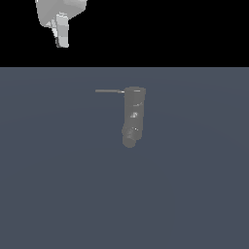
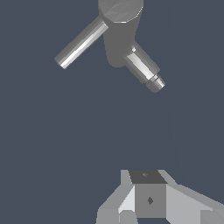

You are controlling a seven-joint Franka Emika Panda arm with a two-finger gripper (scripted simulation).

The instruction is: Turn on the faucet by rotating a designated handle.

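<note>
White blocky gripper (image 2: 148,199) — dull-grey cylindrical faucet (image 1: 133,116), thin rod handle (image 1: 109,91)

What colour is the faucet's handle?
Grey, with a bright highlight along the handle; the wrist view shows it best.

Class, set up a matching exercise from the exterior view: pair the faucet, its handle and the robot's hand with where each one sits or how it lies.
Column 1:
1. faucet
2. handle
3. hand

Column 2:
A. thin rod sticking out sideways toward the exterior view's left
B. at the top of the view, against the black background, touching nothing
C. dull-grey column standing on the blue-grey floor

Pairs: 1-C, 2-A, 3-B
</note>
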